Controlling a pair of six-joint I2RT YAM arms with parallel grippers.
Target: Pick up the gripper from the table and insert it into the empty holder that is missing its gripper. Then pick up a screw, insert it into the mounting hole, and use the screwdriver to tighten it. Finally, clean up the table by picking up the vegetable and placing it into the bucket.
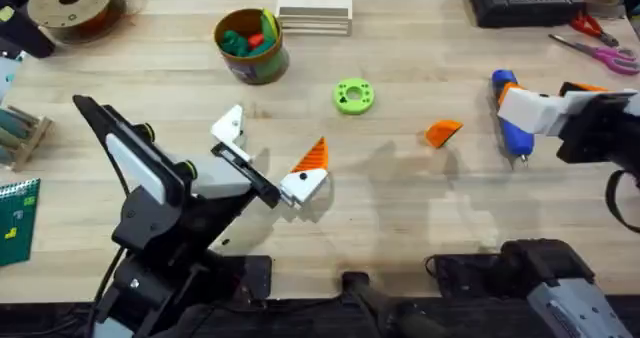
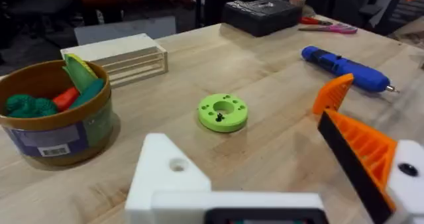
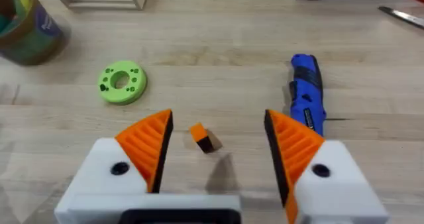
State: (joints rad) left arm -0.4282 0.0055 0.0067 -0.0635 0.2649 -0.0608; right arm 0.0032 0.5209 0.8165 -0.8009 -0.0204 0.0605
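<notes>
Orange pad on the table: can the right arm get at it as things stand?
Probably yes. The right gripper is open, and the orange pad lies on bare table ahead of its fingers; the screwdriver lies off to one side.

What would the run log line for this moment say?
stage: pad pickup pending | small orange ribbed pad: on table | right gripper: open, above it | left gripper's bare white finger block: padless | blue screwdriver: on table

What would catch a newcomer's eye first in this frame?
Probably the left gripper near the table's middle: one white holder is bare while its partner carries an orange ribbed pad. The loose orange gripper lies on the wood to the right, with the right gripper open above it. Beside that lies the blue screwdriver, and a bright green ring sits at centre, to the right of the bucket.
</notes>
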